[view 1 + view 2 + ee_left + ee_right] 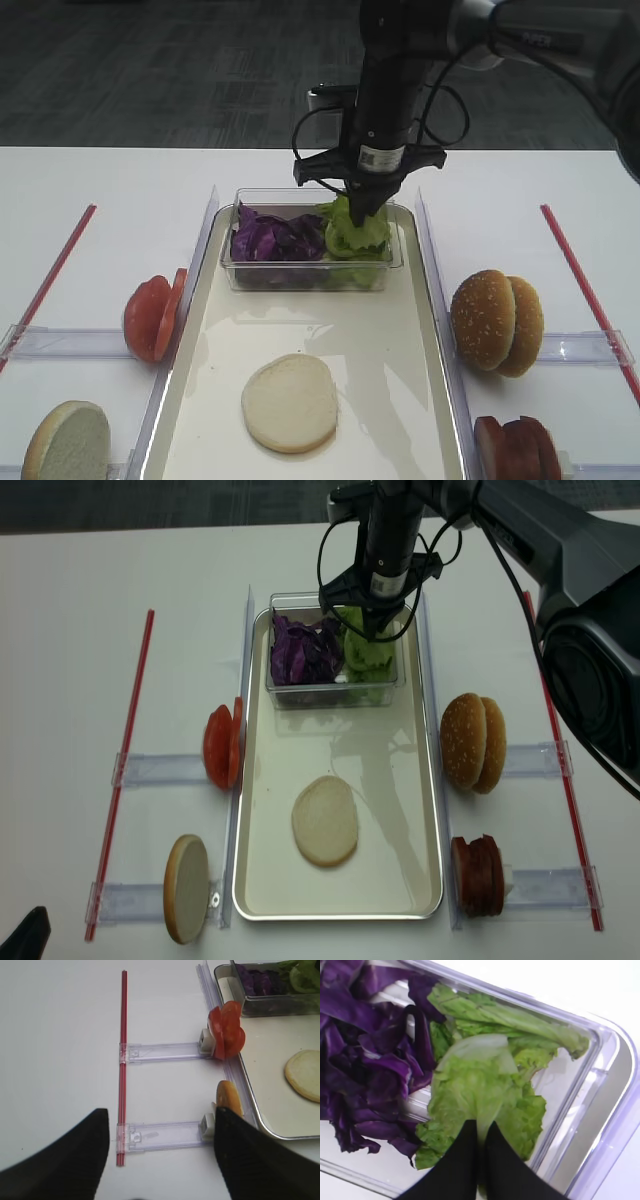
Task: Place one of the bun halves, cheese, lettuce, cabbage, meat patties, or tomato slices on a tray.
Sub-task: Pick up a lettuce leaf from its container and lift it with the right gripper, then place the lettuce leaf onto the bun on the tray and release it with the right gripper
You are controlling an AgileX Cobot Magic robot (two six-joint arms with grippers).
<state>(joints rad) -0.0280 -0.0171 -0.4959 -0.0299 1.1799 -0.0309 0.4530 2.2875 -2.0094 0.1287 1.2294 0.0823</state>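
Nearest us in the overhead view, a pale bun half [290, 402] lies cut face up on the tray [400, 340], with another bun half [67, 441] standing at the left edge and the meat patties [518, 447] at the right. Further back we see the tomato slices [153, 316] on edge to the left of the tray and two sesame bun halves [496, 321] to its right, all on the white tabletop [110, 200]. At the tray's far end sits a clear tub [312, 272] holding purple cabbage [276, 238] and the lettuce [355, 232]. The right wrist view shows the right gripper [481, 1132] with its fingers pinched together on the lettuce leaf inside the tub. The left wrist view shows the left gripper [161, 1130], its fingers spread wide above the tabletop and seemingly holding nothing.
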